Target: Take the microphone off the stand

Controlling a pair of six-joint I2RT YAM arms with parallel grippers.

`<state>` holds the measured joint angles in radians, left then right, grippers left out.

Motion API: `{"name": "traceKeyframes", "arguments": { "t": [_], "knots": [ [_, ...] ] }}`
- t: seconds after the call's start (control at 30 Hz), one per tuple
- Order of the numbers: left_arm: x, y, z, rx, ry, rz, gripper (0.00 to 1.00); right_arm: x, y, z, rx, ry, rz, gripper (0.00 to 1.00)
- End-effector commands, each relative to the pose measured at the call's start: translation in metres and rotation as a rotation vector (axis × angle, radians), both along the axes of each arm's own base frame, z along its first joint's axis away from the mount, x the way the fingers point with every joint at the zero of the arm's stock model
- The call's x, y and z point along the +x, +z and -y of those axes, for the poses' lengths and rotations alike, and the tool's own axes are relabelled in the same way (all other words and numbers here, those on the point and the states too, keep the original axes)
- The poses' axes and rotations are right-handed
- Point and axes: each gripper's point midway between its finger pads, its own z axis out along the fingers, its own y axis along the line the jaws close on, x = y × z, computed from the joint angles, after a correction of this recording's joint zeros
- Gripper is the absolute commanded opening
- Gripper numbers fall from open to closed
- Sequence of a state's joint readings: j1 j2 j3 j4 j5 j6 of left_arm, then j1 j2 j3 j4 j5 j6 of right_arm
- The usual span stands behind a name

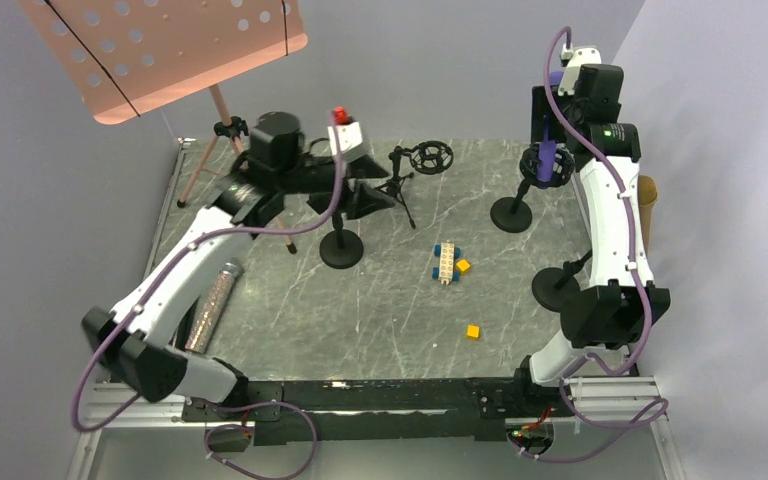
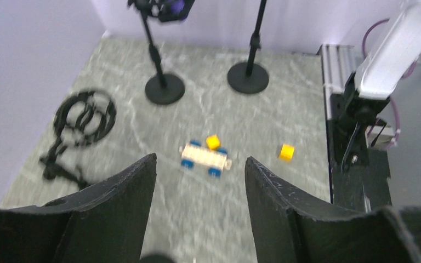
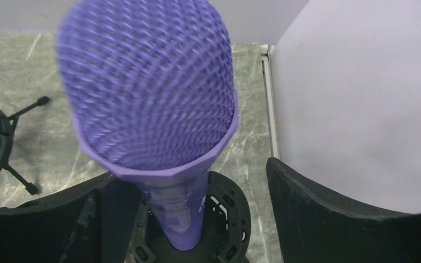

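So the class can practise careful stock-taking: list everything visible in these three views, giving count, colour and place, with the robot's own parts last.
microphone: 1, purple, in the far-right stand's mount
round-based stands: 3, black, one holding the microphone, one centre-left, one at the right edge
small tripod: 1, black, far middle, with an empty ring mount
music stand: 1, pink, far-left corner
block car: 1, white with blue wheels, table centre
small cubes: 2, yellow-orange, one beside the car, one nearer the arms
speckled tube: 1, silvery, lying at the left
table: 1, grey marbled
left hand: 1, black, open, empty, by the centre-left stand
right hand: 1, black, open, fingers either side of the microphone
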<state>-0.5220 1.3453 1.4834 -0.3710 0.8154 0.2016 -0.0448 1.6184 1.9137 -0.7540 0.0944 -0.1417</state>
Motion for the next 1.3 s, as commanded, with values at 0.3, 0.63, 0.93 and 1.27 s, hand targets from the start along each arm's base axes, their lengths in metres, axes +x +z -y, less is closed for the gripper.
{"name": "traceKeyframes", "arguments": {
  "t": [0.3,0.63,0.93,1.27],
  "knots": [
    [-0.018,0.030,0.119,-0.101,-0.195,0.043,0.64,-0.009,-0.024,-0.003,0.017,0.064,-0.036,0.65],
    [-0.027,0.022,0.109,-0.072,-0.180,0.055,0.64,-0.007,0.038,-0.014,0.004,0.136,0.114,0.00],
    [-0.021,0.059,0.104,-0.148,-0.117,0.103,0.69,-0.059,0.169,-0.100,0.199,0.553,0.509,0.00],
    [-0.032,0.095,0.108,-0.322,-0.134,-0.009,0.72,-0.142,0.144,-0.214,0.532,1.231,0.381,0.00]
  ]
}}
